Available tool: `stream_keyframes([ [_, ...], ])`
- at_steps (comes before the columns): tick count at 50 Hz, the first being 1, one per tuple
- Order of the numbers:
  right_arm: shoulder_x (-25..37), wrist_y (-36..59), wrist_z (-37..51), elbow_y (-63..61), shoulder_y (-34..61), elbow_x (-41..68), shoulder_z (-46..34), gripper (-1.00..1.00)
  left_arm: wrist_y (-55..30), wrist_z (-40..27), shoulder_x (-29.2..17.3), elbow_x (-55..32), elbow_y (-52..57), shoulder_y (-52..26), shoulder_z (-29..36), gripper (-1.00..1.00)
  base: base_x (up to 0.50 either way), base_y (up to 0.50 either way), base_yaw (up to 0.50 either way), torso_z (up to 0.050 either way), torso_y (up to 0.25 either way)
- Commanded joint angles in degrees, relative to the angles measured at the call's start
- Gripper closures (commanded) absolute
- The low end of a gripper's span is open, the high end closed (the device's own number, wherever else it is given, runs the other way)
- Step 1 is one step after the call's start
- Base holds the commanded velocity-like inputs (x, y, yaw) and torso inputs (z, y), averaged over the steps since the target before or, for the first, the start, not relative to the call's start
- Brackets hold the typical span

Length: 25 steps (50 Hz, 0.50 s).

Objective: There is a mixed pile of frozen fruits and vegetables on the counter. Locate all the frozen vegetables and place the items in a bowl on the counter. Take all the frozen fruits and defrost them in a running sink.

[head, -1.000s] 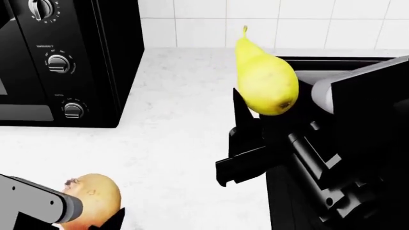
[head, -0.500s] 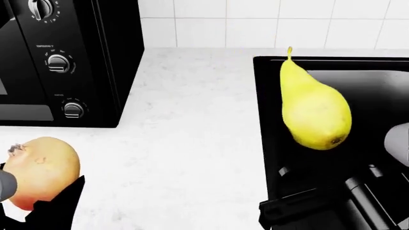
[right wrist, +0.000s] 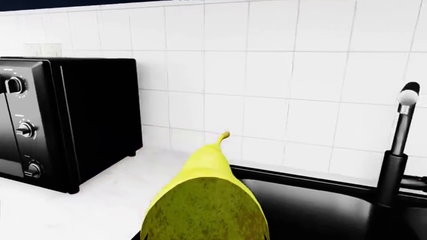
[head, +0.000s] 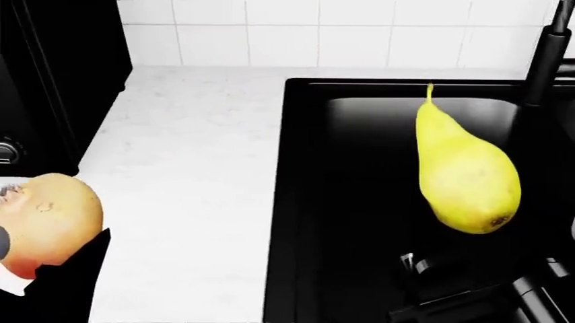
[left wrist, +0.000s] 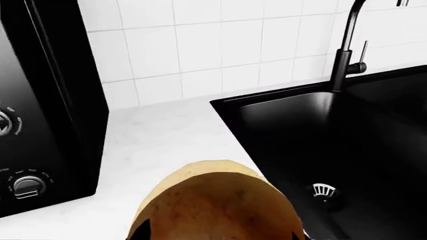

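The left pincer (head: pixel 40 269), low at the near left over the white speckled counter (head: pixel 188 168), grips a round tan-yellow fruit (head: pixel 45 222). The right pincer (head: pixel 467 282) clasps an upright yellow pear (head: pixel 467 175) above the glossy black sink (head: pixel 359 168).

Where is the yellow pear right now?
In the head view the yellow pear is up in the air over the glossy black sink, on the robot's right, held by its right hand.

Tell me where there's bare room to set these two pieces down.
Free: the white speckled counter between the black oven and the glossy black sink; also the basin floor around the metal drain. Crowded: the basin's tap corner.
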Motion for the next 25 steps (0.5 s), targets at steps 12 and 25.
stream_keyframes([
  [12,0.8,-0.6,-1.8,-1.3,-2.0,-2.3,0.8,1.00,3.6,0.0,-4.7,-4.9,4.6,4.0,-6.2,1.00,0.00,-0.50,0.00,0.000,0.001],
  [25,1.0,-1.1,-2.5,-2.0,-3.3,-2.5,1.0,1.00,-0.8,-0.4,4.3,1.7,-3.7,-6.1,2.8,1.00,0.00,-0.36,0.00,0.000,0.000],
])
